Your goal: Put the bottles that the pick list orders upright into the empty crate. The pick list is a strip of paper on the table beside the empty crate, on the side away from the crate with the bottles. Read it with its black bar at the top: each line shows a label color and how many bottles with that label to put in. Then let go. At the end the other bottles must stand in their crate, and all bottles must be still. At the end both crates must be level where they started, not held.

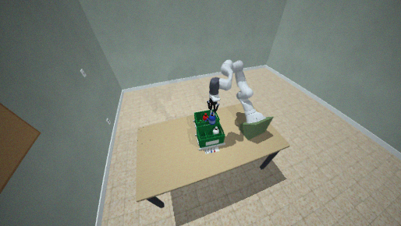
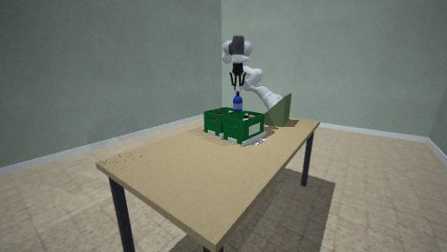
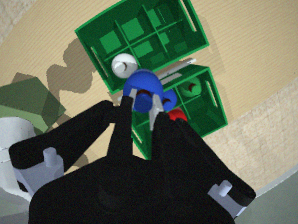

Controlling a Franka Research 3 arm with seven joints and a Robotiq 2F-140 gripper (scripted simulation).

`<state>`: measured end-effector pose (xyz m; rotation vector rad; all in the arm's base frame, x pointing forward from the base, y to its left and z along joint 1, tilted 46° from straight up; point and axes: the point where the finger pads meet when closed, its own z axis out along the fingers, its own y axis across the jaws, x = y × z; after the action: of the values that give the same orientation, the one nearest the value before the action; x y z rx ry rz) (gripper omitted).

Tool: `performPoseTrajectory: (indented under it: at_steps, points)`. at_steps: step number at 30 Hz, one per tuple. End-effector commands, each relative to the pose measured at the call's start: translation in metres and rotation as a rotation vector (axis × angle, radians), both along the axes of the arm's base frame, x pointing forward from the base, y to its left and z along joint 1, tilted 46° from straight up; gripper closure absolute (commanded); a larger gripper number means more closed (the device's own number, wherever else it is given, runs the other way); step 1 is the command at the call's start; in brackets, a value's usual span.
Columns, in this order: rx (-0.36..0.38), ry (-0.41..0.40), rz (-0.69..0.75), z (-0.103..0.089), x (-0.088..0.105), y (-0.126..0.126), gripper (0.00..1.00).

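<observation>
The end effector (image 1: pixel 212 112) (image 2: pixel 237 90) (image 3: pixel 143 99) is closed on the neck of a blue bottle (image 1: pixel 211 120) (image 2: pixel 237 103) (image 3: pixel 142 82), which hangs upright near the seam between the two crates. Below, the list-side crate (image 1: pixel 200 141) (image 2: pixel 236 132) (image 3: pixel 107 16) has a white bottle (image 1: pixel 216 131) (image 2: pixel 246 116) (image 3: pixel 124 65) in a corner compartment. Just beside it, the other crate (image 1: pixel 195 118) (image 2: pixel 213 122) (image 3: pixel 218 95) has a second blue bottle (image 3: pixel 169 99), a green bottle (image 3: pixel 191 87) and a red bottle (image 1: pixel 205 116) (image 2: pixel 219 112) (image 3: pixel 177 115). Both crates sit on the counter (image 1: pixel 168 156) (image 2: pixel 196 174) (image 3: pixel 250 50). The pick list (image 1: pixel 211 150) (image 2: pixel 261 142) lies beside the white bottle's crate; its coloured marks are too small to read. Farther off, a green panel (image 1: pixel 255 128) (image 2: pixel 280 110) (image 3: pixel 30 100) stands by the arm's foot.
</observation>
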<state>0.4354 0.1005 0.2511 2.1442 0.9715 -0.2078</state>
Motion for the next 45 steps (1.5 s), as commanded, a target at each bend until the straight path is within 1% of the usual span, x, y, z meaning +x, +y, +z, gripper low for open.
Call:
performPoseTrajectory:
  at_steps: [1,3,18,20,35,37,42,45]
  points:
    - [0.001,-0.026,-0.008,0.0,0.006,0.008,1.0]
    - [0.001,-0.026,-0.008,0.0,0.006,0.008,1.0]
    - [0.001,-0.026,-0.008,-0.014,0.025,0.026,1.0]
    - [0.001,-0.026,-0.008,-0.014,0.025,0.026,1.0]
    - [0.001,-0.026,-0.008,-0.029,0.043,0.045,1.0]
    - [0.001,-0.026,-0.008,-0.029,0.043,0.045,1.0]
    - [0.001,-0.026,-0.008,-0.034,0.052,0.053,1.0]
    - [0.001,-0.026,-0.008,-0.034,0.053,0.053,1.0]
